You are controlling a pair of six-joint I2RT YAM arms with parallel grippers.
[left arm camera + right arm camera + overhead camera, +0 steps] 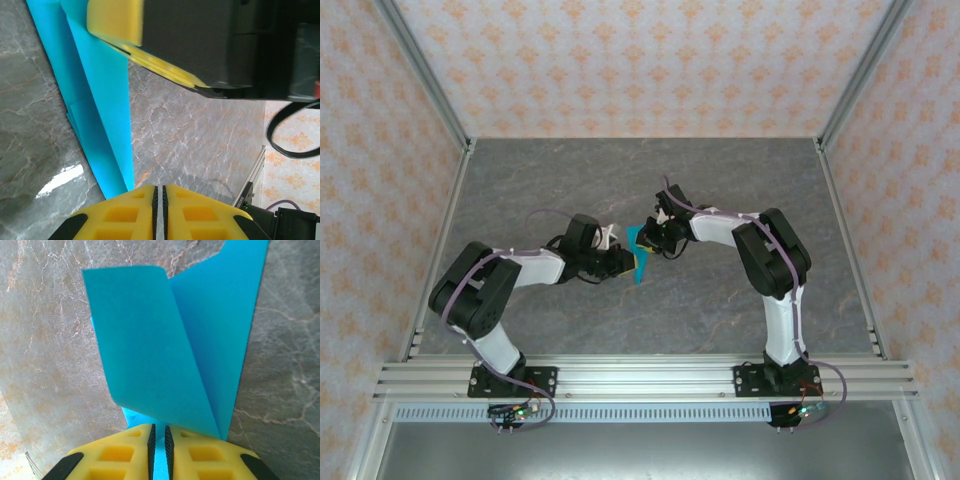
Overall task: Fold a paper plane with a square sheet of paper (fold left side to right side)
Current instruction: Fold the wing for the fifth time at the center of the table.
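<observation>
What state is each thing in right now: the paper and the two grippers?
paper: creased, its two flaps standing apart in a V, not pressed flat.
right gripper: fingers slightly apart over the paper's middle.
left gripper: fingers shut, right at the paper's tip; whether they pinch it is unclear.

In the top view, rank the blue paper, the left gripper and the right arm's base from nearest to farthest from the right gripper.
1. blue paper: lying under the right gripper and just left of it.
2. left gripper: at the paper's other side, further left.
3. right arm's base: on the rail at the table's near edge, bottom right.
</observation>
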